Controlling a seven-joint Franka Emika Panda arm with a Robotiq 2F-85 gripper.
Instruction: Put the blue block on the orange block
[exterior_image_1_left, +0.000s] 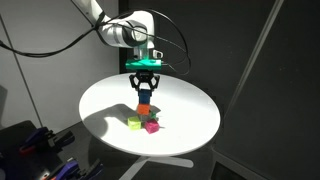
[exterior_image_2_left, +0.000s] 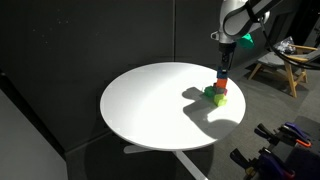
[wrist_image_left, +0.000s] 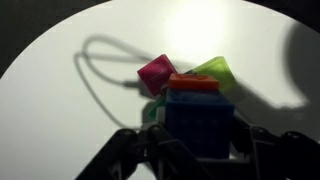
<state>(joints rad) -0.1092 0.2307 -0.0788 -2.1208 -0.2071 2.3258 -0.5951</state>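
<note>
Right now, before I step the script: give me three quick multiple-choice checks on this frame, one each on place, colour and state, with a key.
1. Where is the blue block?
A. right over the orange block
B. alone, far from the other cubes
C. under the other cubes

2. What colour is the cube beside the green cube in the wrist view?
A. white
B. magenta
C. black

3. How does the claw stand?
A. raised high, clear of all cubes
B. gripping the green cube
C. fingers on either side of the blue block

Key:
1 A: both exterior views show blue directly on top of orange.
2 B: the magenta cube lies next to the green one.
3 C: the wrist view shows the fingers flanking the blue block; whether they pinch it is unclear.
</note>
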